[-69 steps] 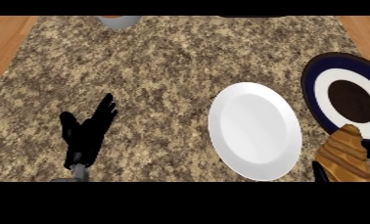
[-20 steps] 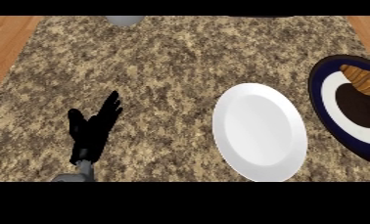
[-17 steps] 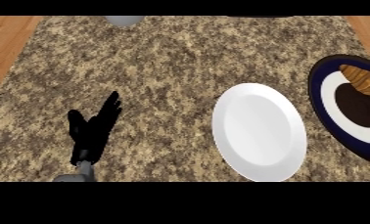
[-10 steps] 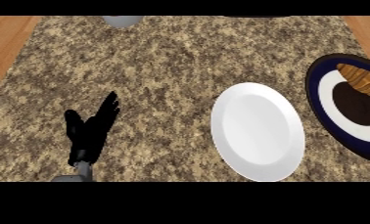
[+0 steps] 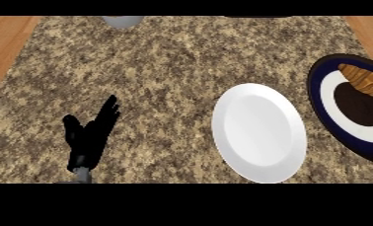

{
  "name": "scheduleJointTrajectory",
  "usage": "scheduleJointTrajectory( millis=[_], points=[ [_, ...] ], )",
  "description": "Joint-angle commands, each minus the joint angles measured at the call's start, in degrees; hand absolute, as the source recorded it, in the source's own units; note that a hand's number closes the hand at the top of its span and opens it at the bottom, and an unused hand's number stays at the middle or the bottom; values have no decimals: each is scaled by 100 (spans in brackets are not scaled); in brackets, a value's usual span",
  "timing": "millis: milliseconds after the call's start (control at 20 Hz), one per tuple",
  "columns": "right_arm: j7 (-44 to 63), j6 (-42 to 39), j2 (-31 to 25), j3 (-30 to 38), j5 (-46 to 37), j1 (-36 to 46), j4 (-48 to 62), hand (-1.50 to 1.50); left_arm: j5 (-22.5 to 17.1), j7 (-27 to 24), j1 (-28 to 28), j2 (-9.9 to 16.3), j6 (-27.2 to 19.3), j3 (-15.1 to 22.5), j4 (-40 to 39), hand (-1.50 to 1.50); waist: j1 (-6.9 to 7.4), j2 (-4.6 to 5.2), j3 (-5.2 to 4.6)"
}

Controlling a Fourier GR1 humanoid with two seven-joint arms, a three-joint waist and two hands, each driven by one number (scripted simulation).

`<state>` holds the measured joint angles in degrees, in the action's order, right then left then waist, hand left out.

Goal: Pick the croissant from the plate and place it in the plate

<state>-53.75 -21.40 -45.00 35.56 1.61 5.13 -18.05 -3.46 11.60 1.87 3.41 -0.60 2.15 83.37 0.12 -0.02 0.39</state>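
A brown croissant [image 5: 359,78] lies on the upper part of a dark blue plate [image 5: 321,102] with a white ring and dark centre, cut off by the right edge. Left of it sits a bare white plate [image 5: 258,131]. My left hand [image 5: 89,138] rests open at the lower left, fingers up, far from both plates. No right hand shows anywhere in the head view.
A grey round object [image 5: 122,20] pokes in at the top edge. The speckled granite counter [image 5: 160,67] has wooden strips [image 5: 15,37] at its left and right sides.
The right hand, seen at the lower right 3.5 s ago, has left the view. The croissant now lies on the blue plate. The view has shifted slightly; the left hand stays put.
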Motion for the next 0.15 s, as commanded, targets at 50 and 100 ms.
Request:
scheduleJointTrajectory(
  millis=[50, 100],
  points=[
    [-1225, -752, 122, -90, -39, -415, -44, -150, 226, -48, 78, -225, -268, 153, -134, 0, -45, 8, -7],
    [-1230, -837, 93, -66, 6, -495, -30, -150, 124, -112, 76, -121, -127, 53, -227, 0, -54, 9, -8]
  ],
)
